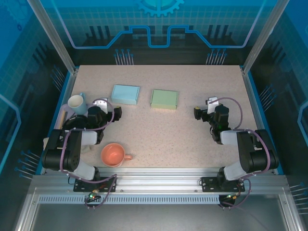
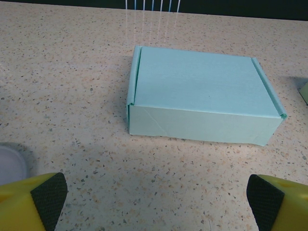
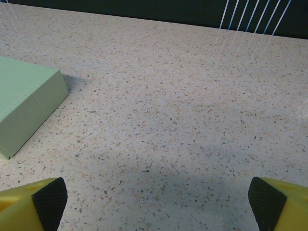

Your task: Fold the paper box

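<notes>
A light blue paper box (image 1: 125,94) lies closed and flat on the speckled table, left of centre at the back. In the left wrist view the blue box (image 2: 202,96) sits just ahead of my left gripper (image 2: 156,204), whose fingertips (image 2: 48,199) stand wide apart over bare table. A green paper box (image 1: 164,99) lies closed to the right of the blue one. My left gripper (image 1: 111,109) is open, near the blue box's front left corner. My right gripper (image 1: 202,111) is open and empty, right of the green box (image 3: 26,103), which sits at the left of its view.
A light blue cup (image 1: 76,102) stands by the left arm at the table's left edge. An orange cup (image 1: 113,155) sits near the front edge beside the left arm's base. Blue rails border the table (image 1: 159,134).
</notes>
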Controlling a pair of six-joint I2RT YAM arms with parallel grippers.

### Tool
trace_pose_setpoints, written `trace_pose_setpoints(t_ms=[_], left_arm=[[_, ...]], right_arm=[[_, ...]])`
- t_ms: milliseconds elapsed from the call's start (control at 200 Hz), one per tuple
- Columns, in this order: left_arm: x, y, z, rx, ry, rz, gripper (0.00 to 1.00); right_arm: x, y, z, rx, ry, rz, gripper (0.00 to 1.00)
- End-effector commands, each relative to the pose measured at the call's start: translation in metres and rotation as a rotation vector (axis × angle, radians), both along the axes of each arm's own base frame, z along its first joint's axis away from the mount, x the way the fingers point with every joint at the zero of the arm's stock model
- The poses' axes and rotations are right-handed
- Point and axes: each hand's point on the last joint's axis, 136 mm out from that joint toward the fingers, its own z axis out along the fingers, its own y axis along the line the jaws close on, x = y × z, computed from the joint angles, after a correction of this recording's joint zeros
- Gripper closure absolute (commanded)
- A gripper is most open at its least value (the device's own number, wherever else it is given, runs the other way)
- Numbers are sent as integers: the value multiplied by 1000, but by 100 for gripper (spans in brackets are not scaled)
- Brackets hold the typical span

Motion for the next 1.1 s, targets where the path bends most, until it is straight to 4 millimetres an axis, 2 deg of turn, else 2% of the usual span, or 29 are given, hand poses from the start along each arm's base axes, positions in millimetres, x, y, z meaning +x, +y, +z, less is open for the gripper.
trace_pose_setpoints(t_ms=[0, 1095], left_arm=[[2, -1, 2, 0, 0, 2, 1], [3, 1, 1, -17, 10, -1, 1]], right_arm=[[3, -5, 1, -1, -1, -7, 0], [3, -5, 1, -2, 0, -7, 0]])
